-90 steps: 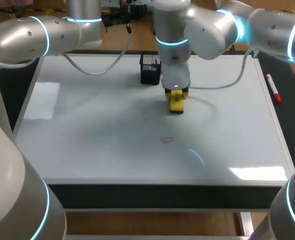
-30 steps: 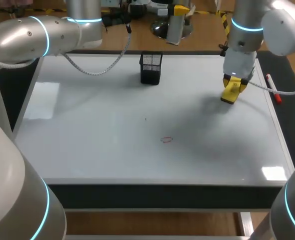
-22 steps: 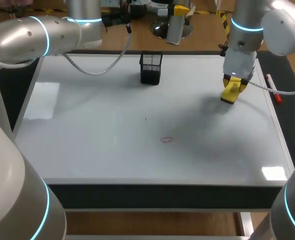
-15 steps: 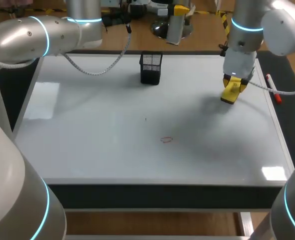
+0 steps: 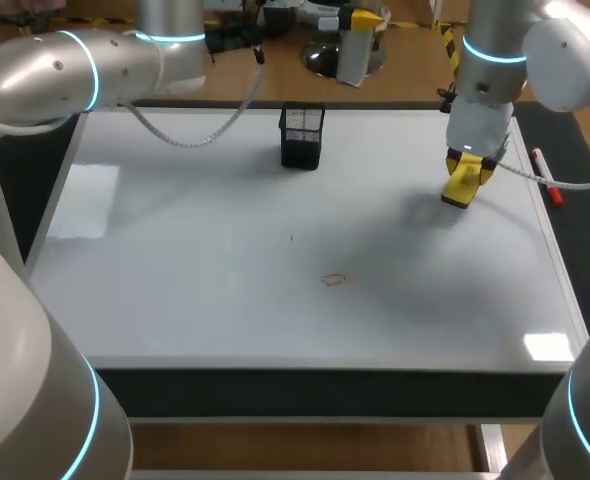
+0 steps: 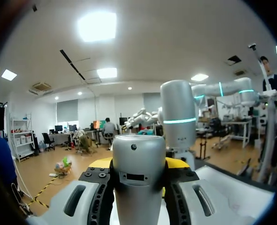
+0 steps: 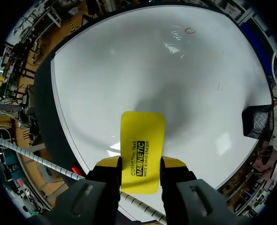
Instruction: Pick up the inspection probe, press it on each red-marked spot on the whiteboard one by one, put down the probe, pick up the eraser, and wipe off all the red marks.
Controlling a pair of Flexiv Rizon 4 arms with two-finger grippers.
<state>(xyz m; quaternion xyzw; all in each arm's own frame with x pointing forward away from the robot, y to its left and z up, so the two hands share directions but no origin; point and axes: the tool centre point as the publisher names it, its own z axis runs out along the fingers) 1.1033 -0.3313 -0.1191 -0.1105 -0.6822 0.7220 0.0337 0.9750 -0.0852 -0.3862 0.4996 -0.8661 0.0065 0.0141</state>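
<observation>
Whiteboard (image 5: 175,300) served as the worktop, and the right gripper (image 5: 460,188) hung over its far right part, near the right edge. Its two yellow-tipped fingers were closed on the sides of the yellow eraser (image 5: 463,180), which stuck out ahead of them, tilted down toward the board; whether it touched the surface could not be told. One small red mark (image 5: 333,279), a rough loop, lay near the board's middle, toward the near edge and well apart from the eraser. A black mesh holder (image 5: 302,136) stood upright by the far edge, about midway along it. A red-capped marker (image 5: 547,177) lay just beyond the right edge. The left gripper (image 6: 138,163) faced out into the room, away from the board, and held a grey cylindrical object.
</observation>
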